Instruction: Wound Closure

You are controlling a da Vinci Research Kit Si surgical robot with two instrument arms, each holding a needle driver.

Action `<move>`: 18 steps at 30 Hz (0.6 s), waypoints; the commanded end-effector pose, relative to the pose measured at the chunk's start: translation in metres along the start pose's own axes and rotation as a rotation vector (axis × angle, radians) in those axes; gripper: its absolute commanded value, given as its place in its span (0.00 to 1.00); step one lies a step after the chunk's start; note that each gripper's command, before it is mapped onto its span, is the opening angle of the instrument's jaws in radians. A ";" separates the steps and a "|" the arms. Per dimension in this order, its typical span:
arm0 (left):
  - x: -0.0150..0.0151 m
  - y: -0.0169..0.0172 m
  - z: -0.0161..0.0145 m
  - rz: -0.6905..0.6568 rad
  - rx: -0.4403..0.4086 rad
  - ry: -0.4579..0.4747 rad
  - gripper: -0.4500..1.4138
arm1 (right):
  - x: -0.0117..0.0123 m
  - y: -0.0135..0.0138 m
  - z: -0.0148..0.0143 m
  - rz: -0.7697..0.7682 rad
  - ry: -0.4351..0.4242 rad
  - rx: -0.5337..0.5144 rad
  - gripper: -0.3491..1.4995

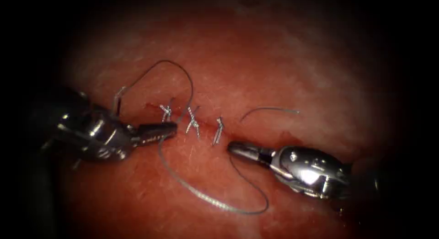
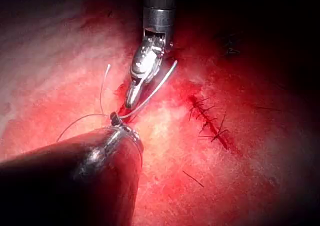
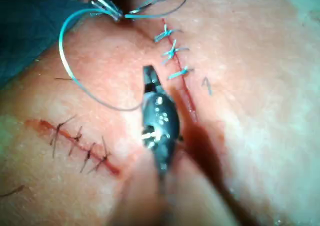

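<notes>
The cut [image 1: 256,134] runs across the tissue [image 1: 283,65] with three pale stitches [image 1: 193,122] on it. My left tool [image 1: 173,127] sits at the cut's left end, shut on the thread [image 1: 206,200]. From there the thread loops up over the stitches and also sweeps down in a wide arc that runs up to my right tool [image 1: 230,147]. The right tool is shut, just below the third stitch, with the thread between its jaws. A thin curved strand [image 1: 270,109] lies right of the stitches; I cannot tell whether it is the needle or cut thread.
An older closed cut with dark stitches [image 3: 80,146] lies on the tissue apart from this one, also seen from the left wrist as a dark stitched line [image 2: 207,118]. Red fluid [image 1: 292,139] wets the cut's right end.
</notes>
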 end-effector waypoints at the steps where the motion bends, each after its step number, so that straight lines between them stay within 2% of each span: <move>1: 0.0003 0.0010 0.0008 -0.005 -0.004 -0.010 0.00 | -0.0007 -0.0014 0.0018 -0.002 -0.007 0.029 0.00; 6: -0.0022 0.0003 0.0048 -0.019 0.010 -0.045 0.00 | -0.0001 -0.0040 0.0032 -0.022 0.007 0.114 0.00; 10: -0.0040 0.0028 0.0075 -0.081 0.034 -0.064 0.00 | 0.0014 -0.0049 0.0033 -0.028 0.062 0.112 0.00; 11: -0.0045 0.0040 0.0084 -0.105 0.041 -0.077 0.00 | 0.0022 -0.0049 0.0032 -0.032 0.101 0.105 0.00; 15: -0.0058 0.0063 0.0097 -0.147 0.035 -0.099 0.00 | 0.0037 -0.0052 0.0031 -0.019 0.164 0.095 0.00; 18: -0.0059 0.0068 0.0105 -0.202 0.045 -0.113 0.00 | 0.0040 -0.0058 0.0039 -0.020 0.170 0.102 0.00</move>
